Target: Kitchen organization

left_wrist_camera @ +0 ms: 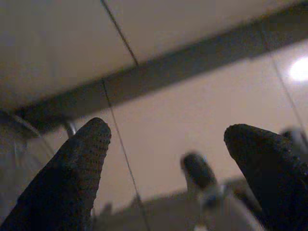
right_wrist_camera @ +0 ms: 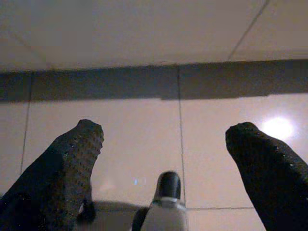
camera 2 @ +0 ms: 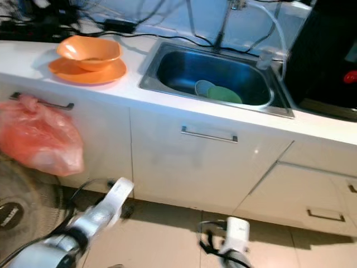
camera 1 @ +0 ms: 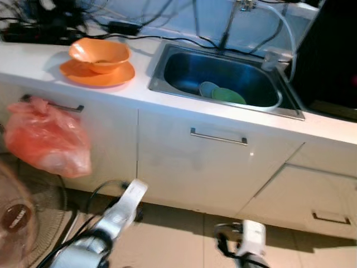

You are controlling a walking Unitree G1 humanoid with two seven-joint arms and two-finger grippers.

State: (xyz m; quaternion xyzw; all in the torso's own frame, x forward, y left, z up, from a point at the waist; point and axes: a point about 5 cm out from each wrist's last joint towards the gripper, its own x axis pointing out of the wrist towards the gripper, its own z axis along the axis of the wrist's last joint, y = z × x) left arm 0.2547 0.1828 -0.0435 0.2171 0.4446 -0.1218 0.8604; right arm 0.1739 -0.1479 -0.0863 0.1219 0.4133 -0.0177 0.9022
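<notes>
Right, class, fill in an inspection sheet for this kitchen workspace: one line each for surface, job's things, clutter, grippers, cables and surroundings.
Surface: white counter with a steel sink set into it.
Job's things: orange bowl sitting on an orange plate on the counter; green dish and a paler dish in the sink.
Clutter: red plastic bag hanging from a cupboard handle.
Grippers: left gripper and right gripper both hang low over the tiled floor, fingers apart, holding nothing.
Cables: black cables along the back of the counter.
Surroundings: white cupboards, a fan on the floor at the left.
</notes>
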